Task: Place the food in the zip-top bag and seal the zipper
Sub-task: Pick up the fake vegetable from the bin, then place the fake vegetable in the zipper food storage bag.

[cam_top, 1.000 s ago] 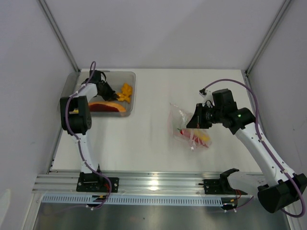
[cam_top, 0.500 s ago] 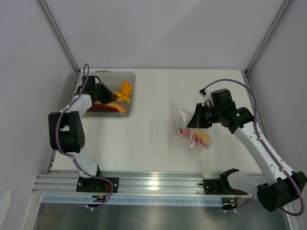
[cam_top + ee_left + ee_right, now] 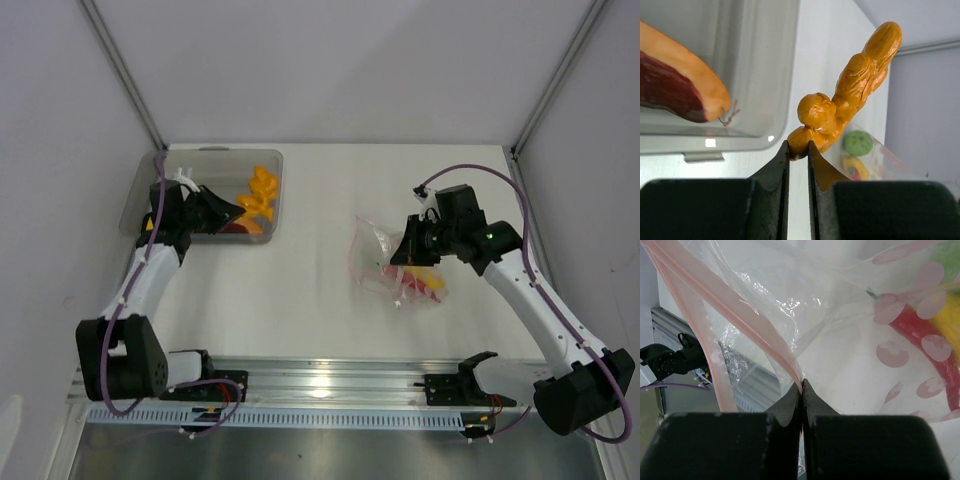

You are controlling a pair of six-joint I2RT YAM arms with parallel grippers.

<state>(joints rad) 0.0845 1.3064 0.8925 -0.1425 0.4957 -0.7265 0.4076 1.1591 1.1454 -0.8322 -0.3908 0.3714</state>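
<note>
My left gripper [image 3: 237, 209] is shut on the lower end of a lumpy string of orange bits [image 3: 260, 189] and holds it up over the tray's right part; in the left wrist view the orange bits [image 3: 850, 90] stick up from the fingertips. An orange-red slice [image 3: 675, 82] lies in the grey tray [image 3: 150, 190]. My right gripper [image 3: 394, 261] is shut on the pinkish zipper [image 3: 740, 315] of the clear zip-top bag [image 3: 368, 252], holding its mouth up. Inside the bag lie a red chili [image 3: 925, 335], a yellow piece [image 3: 425, 281] and a green fruit [image 3: 858, 142].
The tray stands at the table's back left corner, by the left wall. White table [image 3: 300, 280] lies between the tray and the bag. A metal rail [image 3: 330, 380] with both arm bases runs along the near edge.
My left arm has swung back toward the near edge, and its gripper has lifted the orange bits up from the tray. The right gripper keeps its grip; the bag shifted slightly.
</note>
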